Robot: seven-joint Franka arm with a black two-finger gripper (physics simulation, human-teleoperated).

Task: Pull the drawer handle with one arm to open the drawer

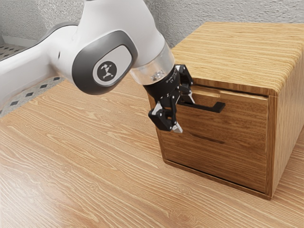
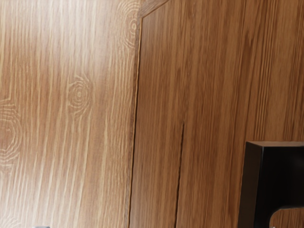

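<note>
Your fingers (image 1: 181, 114) stand wide apart at centre frame, straddling the near end of the black handle (image 1: 209, 107) and clamping nothing. The top drawer (image 1: 232, 123), right of centre, looks shut or barely cracked. The whole pull is left to do.

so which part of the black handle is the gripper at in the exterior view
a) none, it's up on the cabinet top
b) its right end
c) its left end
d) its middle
c: the gripper sits at the exterior view's left end of the handle, whose right end juts free.
</note>
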